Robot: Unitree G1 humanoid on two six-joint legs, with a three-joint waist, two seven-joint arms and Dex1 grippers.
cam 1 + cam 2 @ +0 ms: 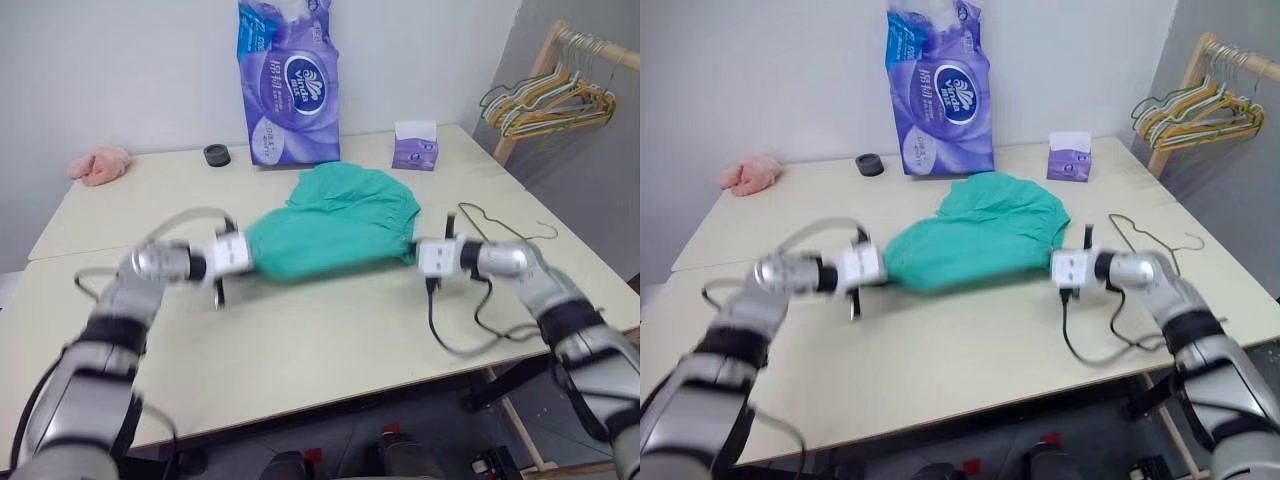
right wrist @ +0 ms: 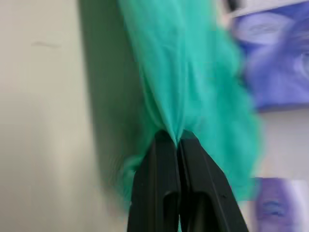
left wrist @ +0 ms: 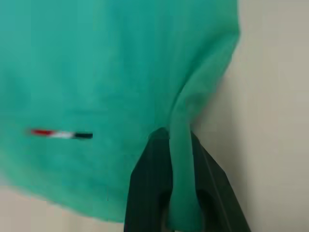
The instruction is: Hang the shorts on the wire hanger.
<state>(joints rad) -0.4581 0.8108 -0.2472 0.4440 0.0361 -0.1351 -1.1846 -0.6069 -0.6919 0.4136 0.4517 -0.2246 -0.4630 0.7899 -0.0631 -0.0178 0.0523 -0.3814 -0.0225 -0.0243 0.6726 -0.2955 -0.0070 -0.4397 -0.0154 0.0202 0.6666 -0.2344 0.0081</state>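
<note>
— Purple plastic first: a tall pack of tissue paper [image 1: 288, 82] stands at the back of the table [image 1: 330, 340], with a small purple tissue box [image 1: 415, 146] to its right and a black ring-shaped thing [image 1: 217, 155] to its left. What else is about?

— Far left on the tabletop lies a pink cloth [image 1: 100, 165]. Off the table's right corner a wooden rack [image 1: 535, 85] carries a bunch of yellow and green hangers [image 1: 550, 105]. Nothing lies between the shorts and the wire hanger.

— Where is that hanger?

— The wire hanger [image 1: 490, 225] lies flat on the table, just behind the right gripper [image 1: 415, 250], thin and olive-green, hook toward the table's right edge.

— And the shorts?

— The shorts [image 1: 335, 225] are teal-green, spread between the two grippers in the middle of the table, bunched and folded toward the back. The left wrist view shows a small red, white and dark stripe on the fabric.

— The grippers?

— The left gripper [image 3: 181, 145] is clenched on a fold of the shorts' edge; the right one pinches a gathered ridge of the cloth between its black fingers [image 2: 161, 179].
</note>
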